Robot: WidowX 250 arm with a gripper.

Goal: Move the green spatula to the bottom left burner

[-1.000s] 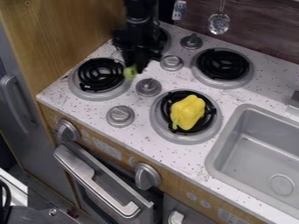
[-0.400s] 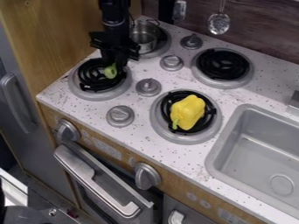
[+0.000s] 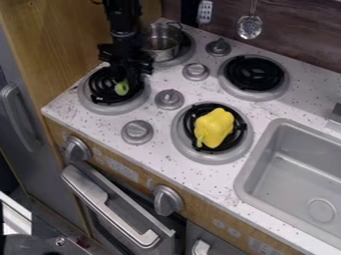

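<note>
Green spatula (image 3: 122,88) and gripper (image 3: 130,81) have shifted left since the first frame, from the inner rim of the bottom left burner (image 3: 90,102) to over its coil; over the last step the green piece also dropped a little. Steel pot (image 3: 162,50) behind came into view as the arm (image 3: 122,20) cleared it.

Jaws: pointing down, pinching the spatula as we read it, since the green part travelled with them. Tips are hard to pick out against the black coil. Only a small green piece shows at their lower end; we can't tell which part of the spatula they have. Can't confirm contact with the coil either.

Our guess is they're low and near the middle so the spatula lands on the coil and doesn't slide off the rim. Next: ease down if there's a gap, let go, lift straight up. Risk: a narrow tool could tip or roll as we release.

Outward: a knob (image 3: 169,99) sits just beside the burner, another (image 3: 137,132) in front. Pot rests on the back left burner, close behind the arm, so retreat with care. Yellow pepper (image 3: 214,127) lies on the front right burner, well out of our path; sink (image 3: 265,142) beyond it, set into the bench (image 3: 171,168).
</note>
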